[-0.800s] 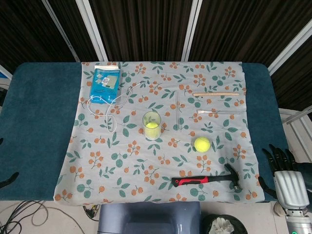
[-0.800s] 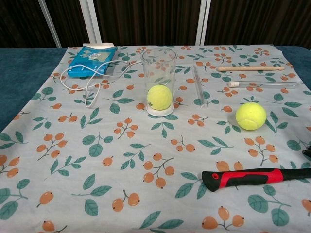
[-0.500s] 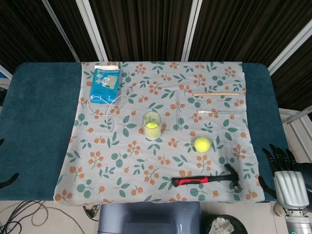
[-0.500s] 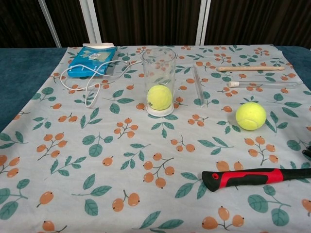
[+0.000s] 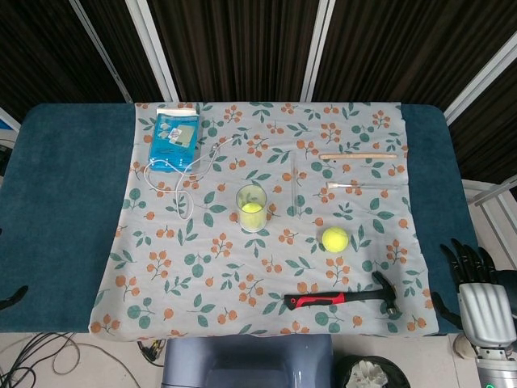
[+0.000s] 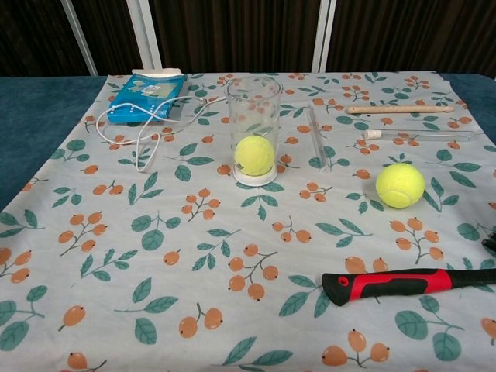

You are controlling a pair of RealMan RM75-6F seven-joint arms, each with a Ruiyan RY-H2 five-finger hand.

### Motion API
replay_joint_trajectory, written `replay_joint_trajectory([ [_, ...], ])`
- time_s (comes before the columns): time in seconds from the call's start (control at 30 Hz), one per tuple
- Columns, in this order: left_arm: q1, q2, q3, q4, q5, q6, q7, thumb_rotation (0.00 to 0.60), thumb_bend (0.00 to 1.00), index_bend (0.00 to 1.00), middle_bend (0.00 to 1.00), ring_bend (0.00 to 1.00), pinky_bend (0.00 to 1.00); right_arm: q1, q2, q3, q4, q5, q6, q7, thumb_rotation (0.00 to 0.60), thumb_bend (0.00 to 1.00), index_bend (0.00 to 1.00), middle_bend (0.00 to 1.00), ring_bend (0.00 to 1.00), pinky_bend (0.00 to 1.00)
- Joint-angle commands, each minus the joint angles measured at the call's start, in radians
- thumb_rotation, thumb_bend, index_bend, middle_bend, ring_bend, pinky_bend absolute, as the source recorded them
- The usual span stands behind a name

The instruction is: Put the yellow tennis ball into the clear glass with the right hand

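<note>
The right hand [image 5: 481, 293] hangs off the near right corner of the bench [image 5: 65, 210], at about four o'clock from the cloth's centre, its dark fingers spread and holding nothing; only a dark sliver of the left hand [image 5: 10, 297] shows at the near left edge, too little to tell how it is set. Nearest on the leaf-and-berry patterned cloth [image 6: 155, 256] lies a red-and-black-handled hammer [image 6: 391, 284], at five o'clock. Beyond it, at three o'clock, sits the loose yellow tennis ball [image 6: 400, 184], fuzzy, round, free on the cloth and well apart from the hand. Round as it is, a glancing touch would likely roll it away, and the hammer lies across the reach. Farther in, near centre, the tall clear glass [image 6: 253, 128] stands upright with a second yellow ball [image 6: 255, 155] already at its bottom; a clumsy drop could tip it.
</note>
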Motion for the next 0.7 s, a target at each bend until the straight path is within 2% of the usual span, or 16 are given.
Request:
replay_joint_trajectory([
  [0.03, 0.0, 0.0, 0.0, -0.001, 0.0, -0.001, 0.001, 0.6, 0.02, 0.08, 0.0, 0.0, 0.0, 0.001, 0.009, -0.006, -0.006, 0.007, -0.013, 0.004, 0.6, 0.39, 0.06, 0.06, 0.07, 0.0],
  [0.27, -0.001, -0.002, 0.002, -0.001, 0.0, -0.005, 0.006, 0.6, 0.02, 0.08, 0.0, 0.0, 0.0, 0.032, 0.054, -0.018, -0.043, 0.02, -0.095, 0.114, 0.6, 0.36, 0.02, 0.05, 0.06, 0.0],
  [0.5, -0.009, -0.012, 0.004, -0.001, 0.001, -0.017, 0.03, 0.6, 0.02, 0.08, 0.0, 0.0, 0.0, 0.171, 0.155, 0.013, -0.099, 0.106, -0.348, 0.165, 0.6, 0.35, 0.01, 0.02, 0.05, 0.0],
  [0.7, -0.012, -0.019, 0.005, -0.001, -0.004, -0.024, 0.046, 0.6, 0.02, 0.08, 0.0, 0.0, 0.0, 0.292, 0.153, 0.064, -0.112, 0.18, -0.511, 0.162, 0.6, 0.35, 0.01, 0.01, 0.05, 0.0],
])
